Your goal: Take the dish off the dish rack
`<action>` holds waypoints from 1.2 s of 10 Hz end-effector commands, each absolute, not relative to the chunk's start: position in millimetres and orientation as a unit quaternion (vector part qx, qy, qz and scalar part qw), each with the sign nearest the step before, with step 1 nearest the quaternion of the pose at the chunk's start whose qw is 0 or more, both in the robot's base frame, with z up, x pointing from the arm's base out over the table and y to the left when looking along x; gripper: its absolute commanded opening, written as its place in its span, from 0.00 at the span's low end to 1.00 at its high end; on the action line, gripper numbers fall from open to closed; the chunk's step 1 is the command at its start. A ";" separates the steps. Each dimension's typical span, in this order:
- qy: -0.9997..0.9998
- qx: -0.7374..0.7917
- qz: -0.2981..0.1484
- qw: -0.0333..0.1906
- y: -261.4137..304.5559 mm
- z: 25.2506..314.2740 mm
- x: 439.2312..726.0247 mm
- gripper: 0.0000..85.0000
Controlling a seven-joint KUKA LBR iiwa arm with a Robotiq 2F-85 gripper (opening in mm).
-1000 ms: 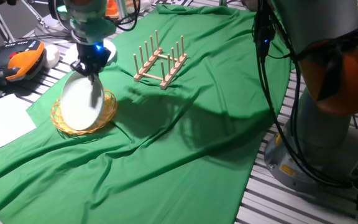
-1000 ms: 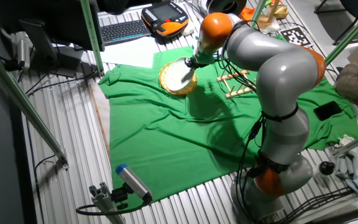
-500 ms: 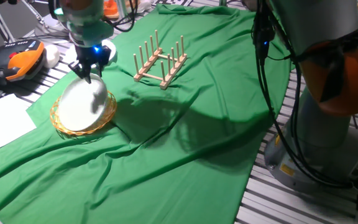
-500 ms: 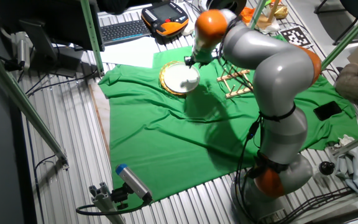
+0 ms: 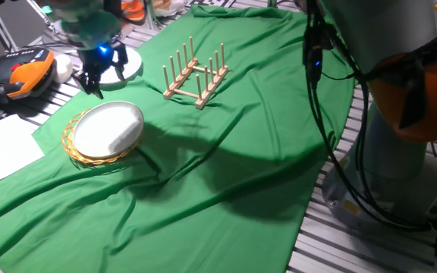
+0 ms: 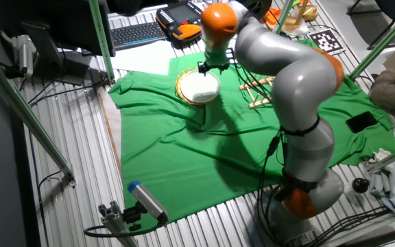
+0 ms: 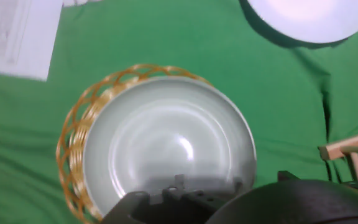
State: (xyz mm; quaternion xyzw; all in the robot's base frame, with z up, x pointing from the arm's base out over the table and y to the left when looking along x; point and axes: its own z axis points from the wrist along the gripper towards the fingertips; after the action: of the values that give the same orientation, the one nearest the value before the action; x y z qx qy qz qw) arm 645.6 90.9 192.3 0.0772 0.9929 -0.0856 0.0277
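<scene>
On the green cloth (image 5: 226, 174), listed against the wicker basket (image 5: 78, 152): one white dish (image 5: 108, 129) lying flat in that basket, its rim overhanging the weave on the side toward the dish rack (image 5: 196, 72); the rack, standing well apart from the basket, carries nothing between its pegs. Above the basket's far edge hangs the gripper (image 5: 92, 82), clear of the dish, its jaws parted and holding nothing. Beyond the basket lies a second white disc (image 7: 306, 18), partly off the cloth.
</scene>
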 end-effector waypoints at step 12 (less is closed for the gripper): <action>0.990 -0.093 -0.083 -0.066 23.1 213.4 625.6 0.00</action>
State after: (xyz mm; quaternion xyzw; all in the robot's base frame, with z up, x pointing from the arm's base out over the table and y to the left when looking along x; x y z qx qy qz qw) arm 625.5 21.7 213.3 -0.0945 0.9898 -0.0833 -0.0670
